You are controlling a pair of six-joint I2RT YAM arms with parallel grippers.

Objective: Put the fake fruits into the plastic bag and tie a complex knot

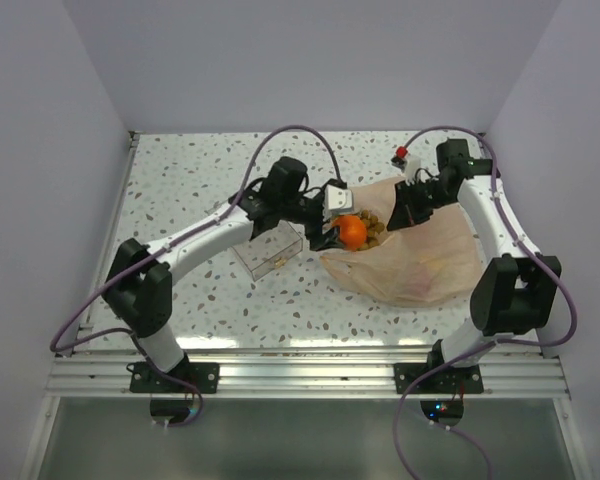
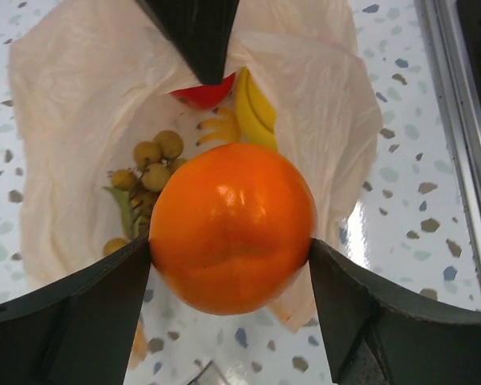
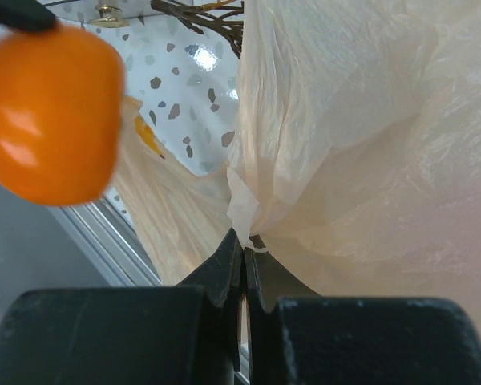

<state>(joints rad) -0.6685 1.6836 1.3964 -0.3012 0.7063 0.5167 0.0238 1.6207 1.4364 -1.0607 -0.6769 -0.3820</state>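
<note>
Counter (image 1: 200, 170): speckled terrazzo, both arms reaching in from the near edge.

Left hand (image 2: 231, 253): 2 fingers (image 2: 80, 305) spread wide and clamped on the orange fruit (image 2: 232, 224), 1 pad on each side of it. The fruit is round and glossy and fills the gap between the pads. In the top view it sits at the left rim of the bag's mouth, about mid-counter. Whether it touches the film below cannot be told.

Right hand (image 3: 242, 249): fingers pressed together, pinching a gathered fold of the plastic bag (image 1: 430, 260) at the far side of its opening. The film hangs down from the pinch in creases.

Plastic bag: thin, translucent peach, lying on the right half of the counter with its mouth facing left toward the left hand. Its body spreads toward the near right, between the 2 arms.

Contents seen through the mouth in the left wrist view:
- grape cluster (image 2: 154, 160), tan-brown, on the left side
- green bit (image 2: 122, 204) just beside the grapes
- banana (image 2: 255, 108), yellow, farther in
- 1 red apple (image 2: 202, 95), partly hidden behind the right hand's dark finger

Clear tray (image 1: 268, 250): on the counter just left of the bag, under the left forearm.
</note>
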